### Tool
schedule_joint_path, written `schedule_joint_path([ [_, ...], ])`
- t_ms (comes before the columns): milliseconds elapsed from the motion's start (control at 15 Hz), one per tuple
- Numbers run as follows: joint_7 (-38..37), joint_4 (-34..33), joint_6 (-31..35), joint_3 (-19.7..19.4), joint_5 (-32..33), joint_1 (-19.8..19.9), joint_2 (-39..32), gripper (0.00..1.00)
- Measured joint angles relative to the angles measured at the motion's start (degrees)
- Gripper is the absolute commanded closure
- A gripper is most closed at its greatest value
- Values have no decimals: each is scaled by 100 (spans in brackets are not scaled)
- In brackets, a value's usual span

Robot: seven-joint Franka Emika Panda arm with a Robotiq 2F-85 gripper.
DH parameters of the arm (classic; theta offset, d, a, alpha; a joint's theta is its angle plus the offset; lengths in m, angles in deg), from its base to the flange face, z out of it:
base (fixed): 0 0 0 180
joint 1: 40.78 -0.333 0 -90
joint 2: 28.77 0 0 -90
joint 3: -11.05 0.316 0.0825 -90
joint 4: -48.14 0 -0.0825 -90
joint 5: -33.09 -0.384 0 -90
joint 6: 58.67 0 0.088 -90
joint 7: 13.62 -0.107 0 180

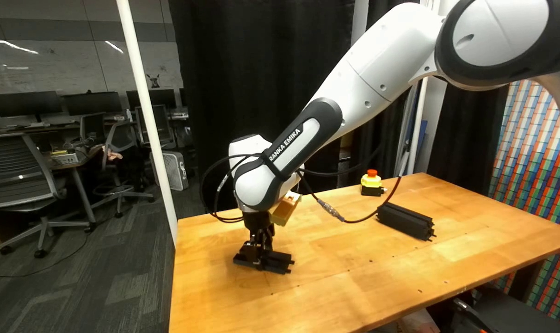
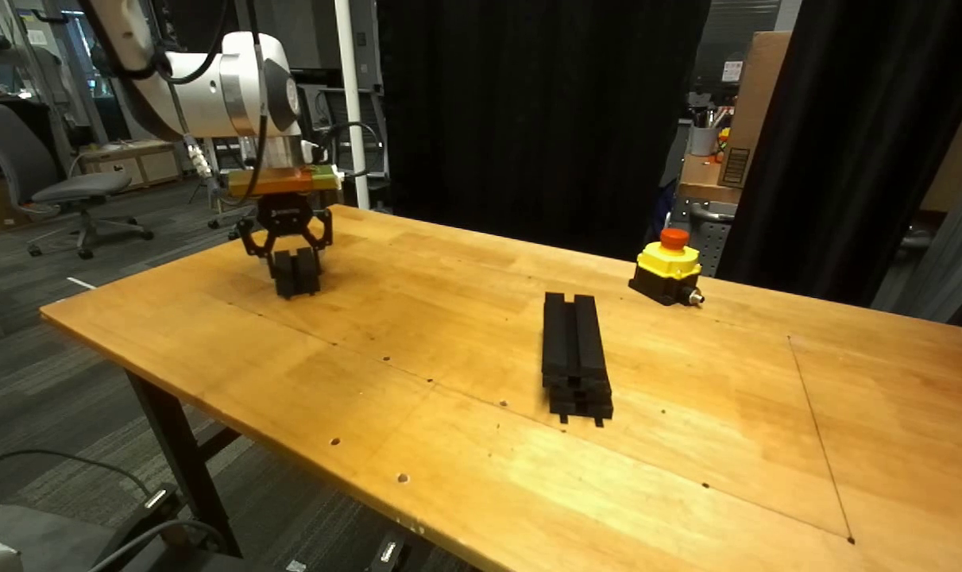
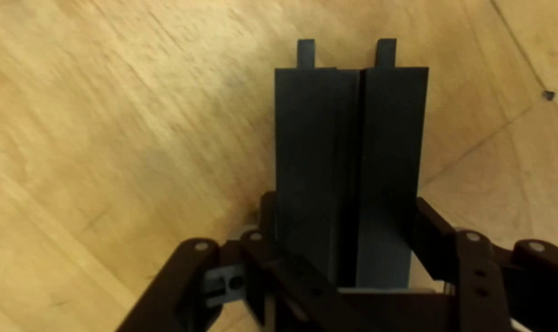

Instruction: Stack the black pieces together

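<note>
A matte-black bar (image 1: 280, 262) is at the near left part of the wooden table; in an exterior view it is seen end-on (image 2: 296, 276). In the wrist view the bar (image 3: 315, 138) points away, with a groove down its middle and two prongs at its far end. My gripper (image 3: 345, 203) has a finger against each long side of it; it also shows in both exterior views (image 1: 260, 254) (image 2: 296, 258). Whether the bar rests on the table or is just off it, I cannot tell. The other black pieces lie stacked and aligned in a pile (image 1: 404, 221) (image 2: 576, 342).
The wooden table (image 2: 449, 445) bears everything. A red-and-yellow button box (image 1: 371, 182) with a dark base stands behind the stack, also seen in an exterior view (image 2: 668, 266). A cable (image 1: 358, 221) hangs from the arm near the stack. Black curtains (image 2: 536, 119) stand behind the table.
</note>
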Motion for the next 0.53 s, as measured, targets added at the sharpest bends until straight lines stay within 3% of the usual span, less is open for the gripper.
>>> schedule_joint_path([
  [533, 2, 221, -38, -534, 209, 480, 612, 55],
])
